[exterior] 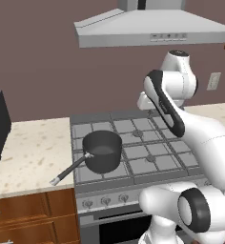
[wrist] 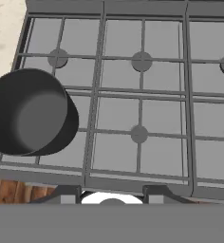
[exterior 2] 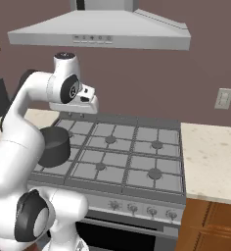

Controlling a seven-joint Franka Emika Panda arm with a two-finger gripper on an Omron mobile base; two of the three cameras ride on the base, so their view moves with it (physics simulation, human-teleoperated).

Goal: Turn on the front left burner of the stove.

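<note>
In the left base view, the stove is seen set into a speckled table, with a range hood hung above it. A dark saucepan is placed over the front left burner, whose cap is hidden beneath the pan, and its long handle is angled out toward the near left, over the table. A row of silver knobs is lined along the stove's front panel, above the oven door. The white arm is raised over the right of the stove.

In the right base view, the gripper is held high above the far left of the stove. Its opening cannot be told from here. The saucepan is partly hidden behind the arm.

In the hand view, the grates are looked down upon, with the saucepan at the left and the two dark fingertips set well apart at the bottom edge, nothing held between them.
</note>
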